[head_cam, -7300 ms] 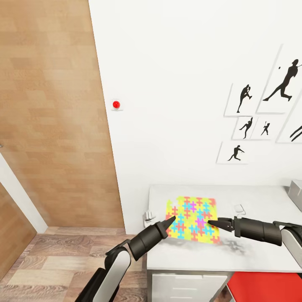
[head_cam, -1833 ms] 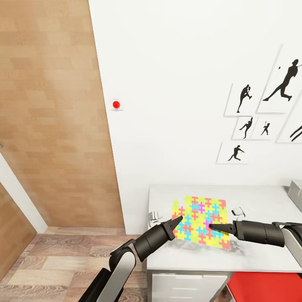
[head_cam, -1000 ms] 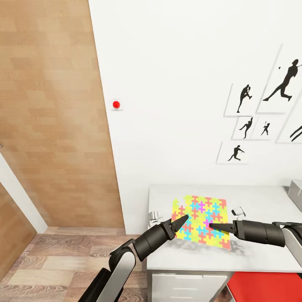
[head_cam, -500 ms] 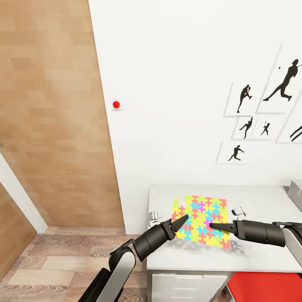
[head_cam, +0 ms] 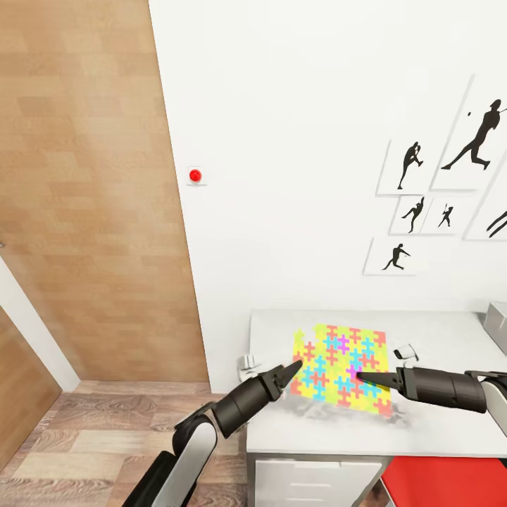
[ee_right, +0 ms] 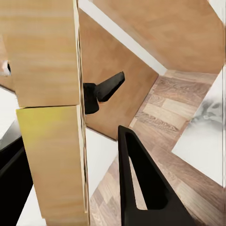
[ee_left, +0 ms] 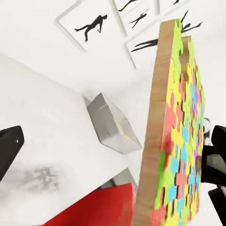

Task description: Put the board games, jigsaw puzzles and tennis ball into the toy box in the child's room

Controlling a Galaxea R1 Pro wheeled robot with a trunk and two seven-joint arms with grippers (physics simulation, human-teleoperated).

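Observation:
A colourful jigsaw puzzle [head_cam: 343, 366] on a wooden backing hangs tilted above the pale grey table [head_cam: 451, 331], throwing a shadow on it. My right gripper [head_cam: 362, 378] comes in from the right and is shut on the puzzle; in the right wrist view the board's wooden edge [ee_right: 52, 117] stands between the black fingers [ee_right: 141, 188]. My left gripper [head_cam: 294, 366] is open at the puzzle's left edge, just off it. In the left wrist view the puzzle [ee_left: 181, 141] stands edge-on. The grey toy box [head_cam: 498, 317] sits at the table's far right, also seen as a toy box [ee_left: 113, 125] beyond the puzzle.
Black baseball-player pictures [head_cam: 451, 176] hang on the white wall behind the table. A wooden wardrobe door [head_cam: 84, 197] fills the left. White drawers [head_cam: 317, 482] sit under the table, a red seat [head_cam: 443, 482] beside them. Wood-plank floor [head_cam: 105, 436] lies at the lower left.
The puzzle has shifted a little right and up in the right gripper. The left gripper has drawn back to the left, off the puzzle's face.

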